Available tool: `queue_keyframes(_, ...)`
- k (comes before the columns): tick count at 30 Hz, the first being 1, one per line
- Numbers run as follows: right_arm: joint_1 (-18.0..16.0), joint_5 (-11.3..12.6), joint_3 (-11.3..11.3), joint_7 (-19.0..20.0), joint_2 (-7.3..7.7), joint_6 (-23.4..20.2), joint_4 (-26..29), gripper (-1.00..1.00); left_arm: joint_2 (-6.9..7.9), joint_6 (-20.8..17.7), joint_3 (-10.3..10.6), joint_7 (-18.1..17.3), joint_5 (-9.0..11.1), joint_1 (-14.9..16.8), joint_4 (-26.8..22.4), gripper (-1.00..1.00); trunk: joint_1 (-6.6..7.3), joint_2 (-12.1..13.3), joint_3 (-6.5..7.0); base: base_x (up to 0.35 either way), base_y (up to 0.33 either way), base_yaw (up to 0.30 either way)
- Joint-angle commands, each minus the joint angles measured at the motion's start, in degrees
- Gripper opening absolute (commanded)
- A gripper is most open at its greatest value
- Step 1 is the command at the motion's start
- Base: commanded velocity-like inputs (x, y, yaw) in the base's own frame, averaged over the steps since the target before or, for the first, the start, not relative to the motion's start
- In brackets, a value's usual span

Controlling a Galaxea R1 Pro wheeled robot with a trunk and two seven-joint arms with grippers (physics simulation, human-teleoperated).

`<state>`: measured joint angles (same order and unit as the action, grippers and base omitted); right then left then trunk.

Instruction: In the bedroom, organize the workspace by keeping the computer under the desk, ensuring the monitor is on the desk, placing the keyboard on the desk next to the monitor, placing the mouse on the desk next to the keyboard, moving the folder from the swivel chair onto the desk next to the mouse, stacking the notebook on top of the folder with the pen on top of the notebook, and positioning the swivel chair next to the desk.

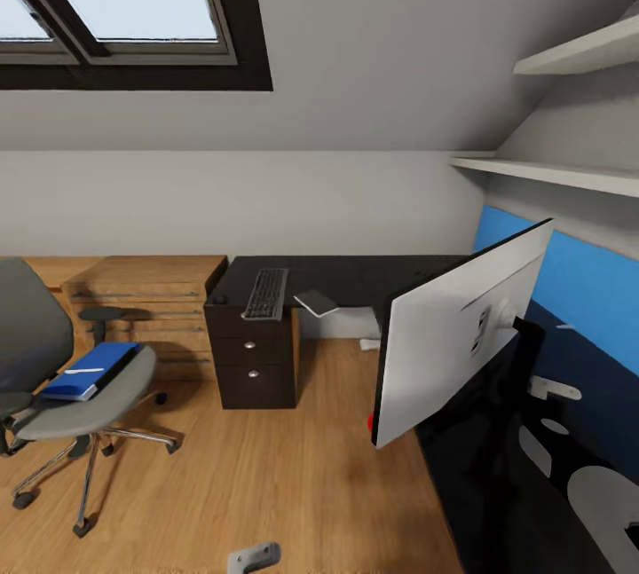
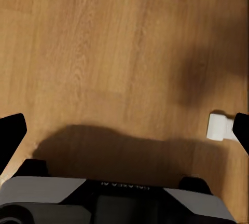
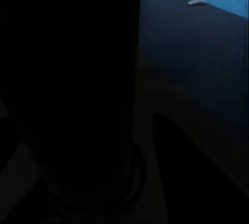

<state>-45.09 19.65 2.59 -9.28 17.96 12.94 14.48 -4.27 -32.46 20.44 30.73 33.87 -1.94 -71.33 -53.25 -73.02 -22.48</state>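
The monitor (image 1: 457, 326) stands over the right wing of the black desk (image 1: 355, 275), its light grey back toward me. My right gripper (image 3: 98, 146) is shut on its black stand (image 1: 532, 348), which looms dark in the right wrist view. The keyboard (image 1: 266, 293) lies on the desk's far wing, with a small dark mouse-like lump (image 1: 218, 298) to its left. The blue folder (image 1: 89, 370) rests on the swivel chair (image 1: 84, 410) at the left. My left gripper (image 1: 253, 558) (image 2: 124, 130) hangs open over the wooden floor.
A black drawer unit (image 1: 253, 361) stands under the desk's far wing, with the wooden chest of drawers to its left. A flat pale item (image 1: 317, 302) lies beside the keyboard. The blue back panel (image 1: 577, 290) and wall shelves (image 1: 550, 170) are on the right. A small white block (image 2: 218, 126) sits on the floor.
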Motion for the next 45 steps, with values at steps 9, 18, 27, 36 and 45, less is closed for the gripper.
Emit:
queue_keyframes(9, 0.0, -1.38, 0.75, -0.38, 0.04, 0.25, -0.16, -1.0, 0.05, 0.02, -0.05, 0.48, 0.53, 0.0, -0.12, 1.0, 0.01, -0.04, -0.06, -0.108, -0.301, 0.0)
queue_keyframes(18, 0.0, -1.46, 0.75, -0.38, 0.03, 0.25, -0.16, -1.0, 0.28, 0.01, -0.4, 0.57, 0.43, 0.0, -0.12, 1.0, 0.01, -0.04, -0.06, -0.002, -0.175, 0.0)
queue_keyframes(27, 0.0, -1.46, 0.75, -0.38, 0.02, 0.25, -0.16, -1.0, 0.36, 1.37, -0.66, 0.59, 0.41, 0.0, -1.19, 1.0, 0.01, -0.04, -0.06, 0.0, -0.096, 0.0)
queue_keyframes(36, 0.0, -1.53, 0.75, -0.38, 0.0, 0.25, -0.16, -1.0, 0.4, 1.72, -0.8, 0.56, 0.41, 0.0, -1.35, 1.0, 0.01, -0.04, -0.06, 0.0, -0.153, 0.0)
queue_keyframes(45, 0.0, -1.54, 0.75, -0.38, 0.03, 0.25, -0.16, -1.0, 0.46, 1.7, -0.93, 0.69, 0.41, 0.0, -1.36, 1.0, 0.01, -0.04, -0.06, 0.097, -0.116, 0.0)
